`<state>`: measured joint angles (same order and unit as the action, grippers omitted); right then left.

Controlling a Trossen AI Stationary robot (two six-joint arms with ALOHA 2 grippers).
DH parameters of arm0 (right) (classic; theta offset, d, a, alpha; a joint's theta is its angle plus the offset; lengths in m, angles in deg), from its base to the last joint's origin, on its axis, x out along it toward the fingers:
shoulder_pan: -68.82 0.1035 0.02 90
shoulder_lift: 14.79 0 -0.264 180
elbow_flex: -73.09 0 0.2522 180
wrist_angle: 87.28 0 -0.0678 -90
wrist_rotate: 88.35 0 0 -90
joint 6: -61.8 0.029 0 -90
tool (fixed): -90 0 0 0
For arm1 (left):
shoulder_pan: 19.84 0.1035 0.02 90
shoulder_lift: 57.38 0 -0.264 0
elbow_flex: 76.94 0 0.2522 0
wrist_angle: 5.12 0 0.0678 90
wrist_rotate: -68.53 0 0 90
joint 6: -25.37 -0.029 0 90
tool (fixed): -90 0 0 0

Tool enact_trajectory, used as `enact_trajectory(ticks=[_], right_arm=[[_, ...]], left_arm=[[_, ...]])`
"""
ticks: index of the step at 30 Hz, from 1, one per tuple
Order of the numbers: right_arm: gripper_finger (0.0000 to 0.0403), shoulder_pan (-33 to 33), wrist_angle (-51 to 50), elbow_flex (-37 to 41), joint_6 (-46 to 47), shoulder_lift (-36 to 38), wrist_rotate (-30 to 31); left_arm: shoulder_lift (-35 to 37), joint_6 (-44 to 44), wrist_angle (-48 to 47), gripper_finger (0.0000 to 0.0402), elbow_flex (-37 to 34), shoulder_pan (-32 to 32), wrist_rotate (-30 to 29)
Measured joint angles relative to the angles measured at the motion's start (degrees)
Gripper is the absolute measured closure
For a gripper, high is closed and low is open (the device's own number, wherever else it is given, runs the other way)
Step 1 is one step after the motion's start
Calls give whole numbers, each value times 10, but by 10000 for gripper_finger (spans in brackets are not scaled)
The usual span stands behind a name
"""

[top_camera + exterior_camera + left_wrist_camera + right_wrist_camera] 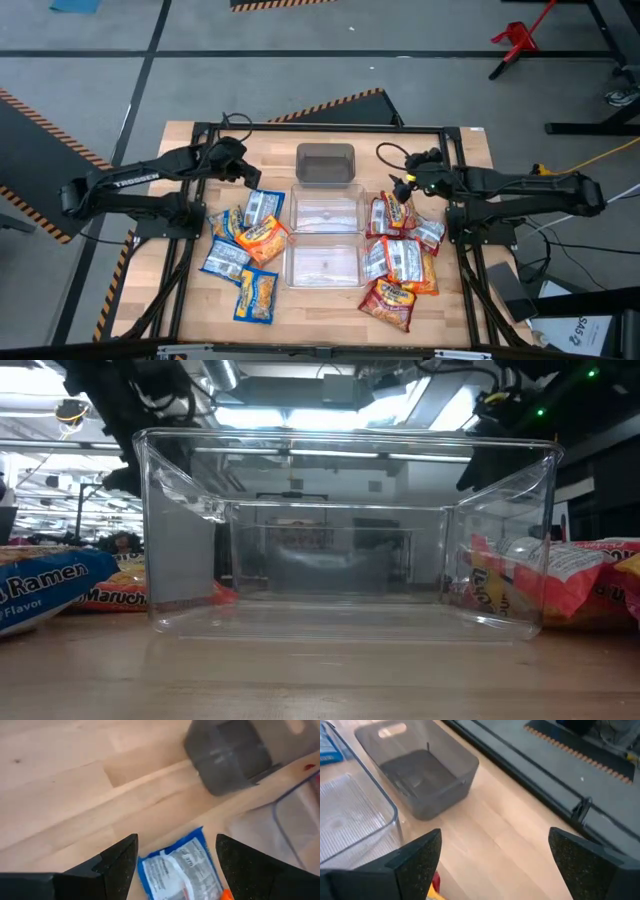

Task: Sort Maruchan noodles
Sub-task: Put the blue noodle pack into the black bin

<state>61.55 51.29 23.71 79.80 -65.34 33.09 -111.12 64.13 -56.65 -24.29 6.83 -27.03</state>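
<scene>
Overhead, both arms reach inward over the worktop (470,150): left pincer (243,172) spread above the blue packets (262,207), right pincer (404,184) spread above the red packets (400,258). Only the low view shows packets through the clear bin (345,535).

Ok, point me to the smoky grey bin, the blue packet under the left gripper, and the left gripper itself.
Smoky grey bin (325,163), high view, on its floor.
Blue packet (177,870), left wrist view, on its printed face.
Left gripper (176,857), left wrist view, midway between its open fingertips.
</scene>
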Motion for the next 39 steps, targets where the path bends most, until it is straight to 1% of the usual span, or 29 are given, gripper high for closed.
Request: enact_trajectory(ticks=[4,8,12,15,20,25,28,32,36,39], right_arm=[[52,0,-21,0,39,-3,-15],[52,1,-35,0,59,-3,-25],[52,1,-41,0,60,-3,-26],[52,1,-42,0,60,-2,-38],[52,1,-43,0,62,-2,-56],[52,1,-43,0,62,-2,-56],[52,1,-43,0,62,-2,-56],[52,1,-44,0,62,-2,-55],[52,1,-43,0,62,-2,-55],[52,1,-43,0,62,-2,-55]], left_arm=[[-30,-3,-17,140,0,19,21],[-64,-3,-37,140,0,22,37],[-86,9,-36,140,0,11,46],[-90,29,-27,140,-16,-6,50],[-82,88,30,140,-78,-38,52],[-83,140,110,140,-128,-67,76],[-83,163,128,140,-143,-79,81],[-82,165,150,140,-152,-91,85],[-83,169,197,140,-169,-93,115],[-82,191,233,144,-192,-92,128]])
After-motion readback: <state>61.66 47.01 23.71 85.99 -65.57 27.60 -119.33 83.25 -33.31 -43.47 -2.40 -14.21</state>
